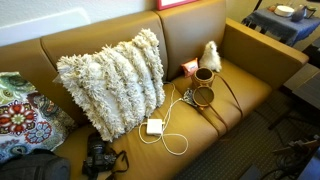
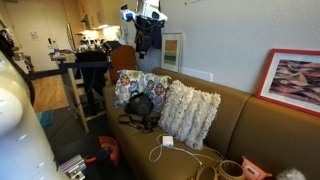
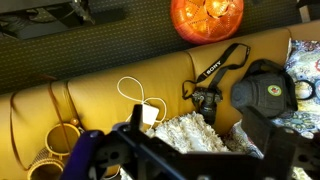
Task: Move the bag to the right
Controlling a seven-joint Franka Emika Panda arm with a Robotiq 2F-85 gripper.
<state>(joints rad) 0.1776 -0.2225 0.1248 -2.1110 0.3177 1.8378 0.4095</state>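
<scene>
Up close in the wrist view, the end effector (image 3: 195,140) is dark and blurred, its jaws spread wide with nothing between them. In an exterior view the end effector (image 2: 146,46) hangs high above everything, well apart from the cushions.

Down on the counter (image 1: 250,90), which is a tan leather sofa seat, a black camera (image 1: 100,157) sits mid-seat. Just behind it is a white charger (image 1: 154,126), its cable looping across the leather. Next back is the shaggy pillow (image 1: 110,80), propped against the backrest, with a patterned pillow (image 1: 20,115) beside it.

And there's the bag (image 1: 203,88), brown, with two round cups facing up. It lies on the seat between the shaggy pillow and the sofa's arm, its thin dark strap trailing toward the front edge. Just behind it, a fluffy white tuft (image 1: 210,55) rests at the backrest.
</scene>
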